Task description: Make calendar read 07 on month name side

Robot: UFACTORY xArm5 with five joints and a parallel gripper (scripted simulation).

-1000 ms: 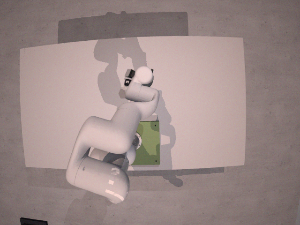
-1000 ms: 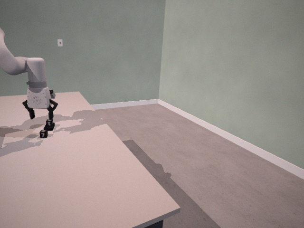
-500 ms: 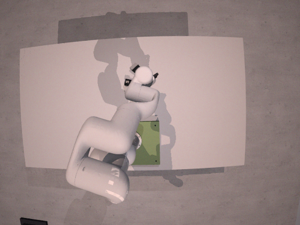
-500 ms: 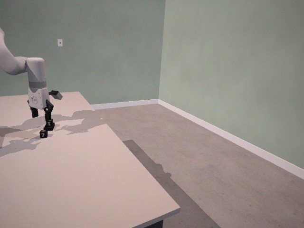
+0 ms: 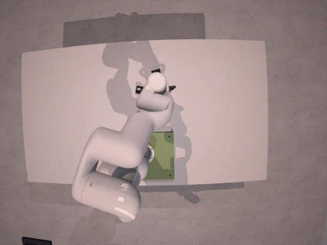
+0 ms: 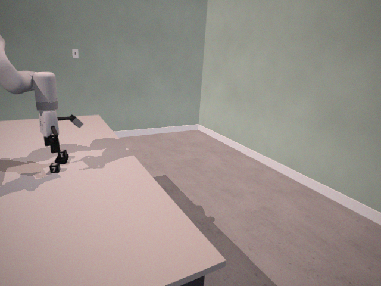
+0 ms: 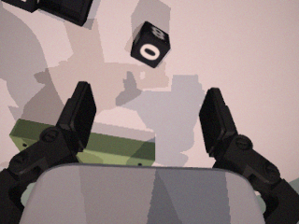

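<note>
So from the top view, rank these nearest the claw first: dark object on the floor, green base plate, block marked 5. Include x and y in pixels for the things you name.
1. Block marked 5 (image 5: 139,89), beside the wrist.
2. Green base plate (image 5: 165,147) (image 7: 121,146), under the arm's base.
3. Dark object (image 5: 37,241), bottom-left corner.

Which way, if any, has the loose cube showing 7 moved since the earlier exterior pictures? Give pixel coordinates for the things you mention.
No, none: the loose cube (image 6: 55,168) (image 7: 150,45) sits in the same place relative to the table's near corner (image 6: 222,262).
</note>
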